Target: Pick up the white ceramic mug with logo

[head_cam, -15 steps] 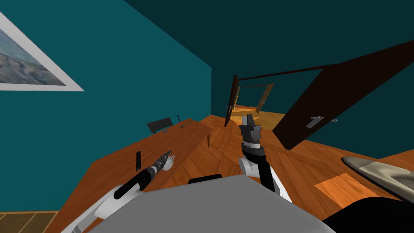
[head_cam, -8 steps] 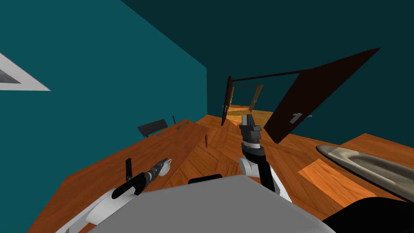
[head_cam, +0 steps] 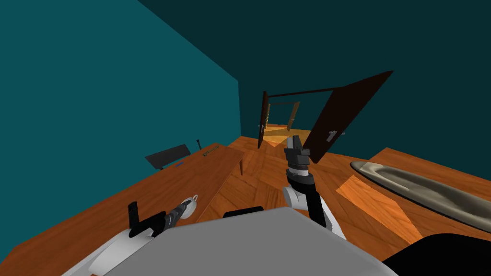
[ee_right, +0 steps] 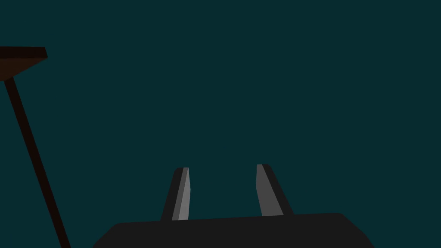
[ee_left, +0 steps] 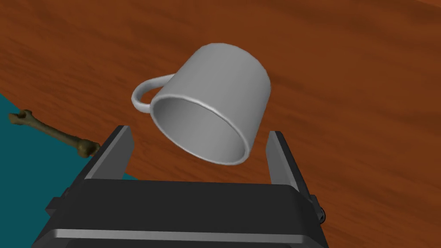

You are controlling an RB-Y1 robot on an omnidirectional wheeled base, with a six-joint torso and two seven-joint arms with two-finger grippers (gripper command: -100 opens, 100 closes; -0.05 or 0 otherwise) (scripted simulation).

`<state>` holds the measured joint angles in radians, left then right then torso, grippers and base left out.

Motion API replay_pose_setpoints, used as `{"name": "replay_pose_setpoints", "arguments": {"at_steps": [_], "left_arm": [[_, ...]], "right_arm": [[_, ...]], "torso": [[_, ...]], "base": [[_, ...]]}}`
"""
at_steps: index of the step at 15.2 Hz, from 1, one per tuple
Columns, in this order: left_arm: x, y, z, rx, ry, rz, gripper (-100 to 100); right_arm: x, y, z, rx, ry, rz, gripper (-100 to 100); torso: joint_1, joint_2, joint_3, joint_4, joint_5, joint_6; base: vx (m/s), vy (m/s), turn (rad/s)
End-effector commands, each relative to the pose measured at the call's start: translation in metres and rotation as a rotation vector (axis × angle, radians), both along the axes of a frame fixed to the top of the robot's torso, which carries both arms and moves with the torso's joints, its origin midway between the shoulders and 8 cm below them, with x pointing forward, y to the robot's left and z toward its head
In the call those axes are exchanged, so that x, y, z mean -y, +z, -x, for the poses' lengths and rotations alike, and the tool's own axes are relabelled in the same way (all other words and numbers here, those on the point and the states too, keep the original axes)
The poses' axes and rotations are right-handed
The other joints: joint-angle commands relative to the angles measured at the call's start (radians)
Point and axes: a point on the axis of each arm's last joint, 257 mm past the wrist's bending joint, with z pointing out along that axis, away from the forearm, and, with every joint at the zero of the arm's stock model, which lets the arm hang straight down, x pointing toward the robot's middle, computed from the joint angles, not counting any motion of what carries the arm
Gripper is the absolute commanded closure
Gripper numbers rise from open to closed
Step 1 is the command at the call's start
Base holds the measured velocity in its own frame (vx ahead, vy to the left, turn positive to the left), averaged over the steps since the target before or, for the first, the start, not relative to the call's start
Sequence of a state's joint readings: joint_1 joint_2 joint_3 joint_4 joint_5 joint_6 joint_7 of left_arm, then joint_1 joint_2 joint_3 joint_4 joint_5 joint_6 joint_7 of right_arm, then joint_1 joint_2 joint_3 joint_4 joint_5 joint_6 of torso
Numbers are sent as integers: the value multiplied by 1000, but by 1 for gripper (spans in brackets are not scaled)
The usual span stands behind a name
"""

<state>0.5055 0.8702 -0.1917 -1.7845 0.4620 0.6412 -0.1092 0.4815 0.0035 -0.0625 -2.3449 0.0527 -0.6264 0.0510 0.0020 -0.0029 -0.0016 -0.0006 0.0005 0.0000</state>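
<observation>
Left gripper is reaching over the wooden table with its two fingers standing wide apart, gripping nothing. The mug, drawn plain light grey, is sitting just beyond the fingertips and in line with the gap between them. Its open mouth is facing the hand and its base is pointing away toward the wood. A narrow gap is showing on each side between the rim and the nearer finger, so neither finger is touching it. Its loop handle is sticking out toward the side where a brownish bone is lying farther off, where the wood gives way to teal. Whether the mug's base is resting on the table I cannot tell. In the head view the mug is appearing at the tip of the left forearm, close to the table's edge that borders the wooden floor. A black bar-shaped thing is lying on the table just beside the left arm. The right gripper is pointing up ahead of the chest, away from the table, its fingers parted narrowly with nothing between them.
</observation>
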Motion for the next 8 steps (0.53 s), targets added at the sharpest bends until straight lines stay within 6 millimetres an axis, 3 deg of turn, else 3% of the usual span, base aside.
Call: {"name": "replay_pose_setpoints", "arguments": {"at_steps": [1,2,5,6,8], "left_arm": [[-16,-8,16,-69,15,-15,-100],[-16,-8,16,-69,15,-15,-100],[-39,-20,51,-190,44,-38,-100],[-39,-20,51,-190,44,-38,-100],[-50,-25,70,-252,60,-47,-100]], "right_arm": [[0,0,0,0,0,0,0],[0,0,0,0,0,0,0],[0,0,0,0,0,0,0],[0,0,0,0,0,0,0],[0,0,0,0,0,0,0]], "torso": [[0,0,0,0,0,0],[0,0,0,0,0,0],[0,-1,0,0,0,1],[0,-1,-1,0,0,1],[0,-1,-1,0,0,0]], "base": [[19,12,-139],[19,11,-131],[26,15,-228],[28,22,-147],[23,16,-144]]}}
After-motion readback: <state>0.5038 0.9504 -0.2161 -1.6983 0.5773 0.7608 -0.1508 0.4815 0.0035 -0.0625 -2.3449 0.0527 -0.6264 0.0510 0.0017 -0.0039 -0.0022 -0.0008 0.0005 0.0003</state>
